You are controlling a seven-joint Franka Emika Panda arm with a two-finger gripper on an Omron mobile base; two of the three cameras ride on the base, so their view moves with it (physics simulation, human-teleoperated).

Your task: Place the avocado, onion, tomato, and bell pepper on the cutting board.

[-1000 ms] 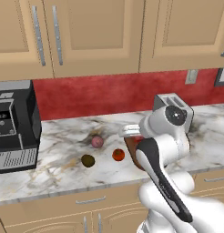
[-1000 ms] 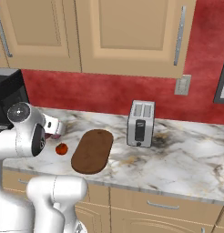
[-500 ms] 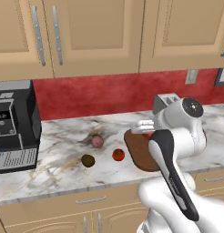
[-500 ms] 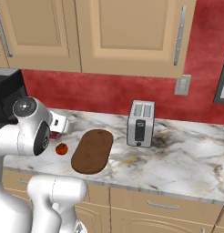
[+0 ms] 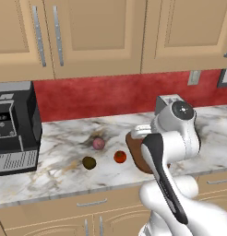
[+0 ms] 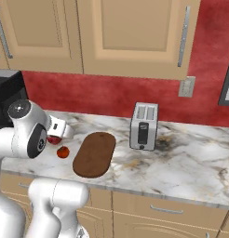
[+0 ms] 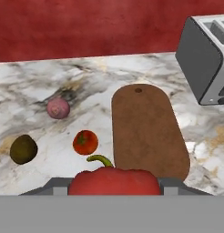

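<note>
My gripper [image 7: 114,187] is shut on the red bell pepper [image 7: 114,181], whose green stem curls up in the hand view. It hangs above the counter just off the near left end of the cutting board [image 7: 148,132], a dark brown oval with nothing on it. On the counter left of the board lie the tomato [image 7: 85,142], the pinkish onion [image 7: 58,108] and the dark avocado [image 7: 23,149]. The left base view has the onion [image 5: 98,143], avocado [image 5: 89,162], tomato [image 5: 120,156] and the board [image 5: 135,154], partly behind my arm. The right base view shows the gripper [image 6: 58,133] beside the tomato [image 6: 63,152] and board [image 6: 94,154].
A silver toaster [image 7: 207,59] stands right of the board's far end, against the red backsplash. A black coffee machine [image 5: 14,124] sits at the counter's left end. Marble counter stretches on past the toaster [image 6: 144,126] to the right.
My arm's upper joints have swung a little to the right, while the hand with the bell pepper has stayed near the board's left edge. The produce on the counter has not moved.
</note>
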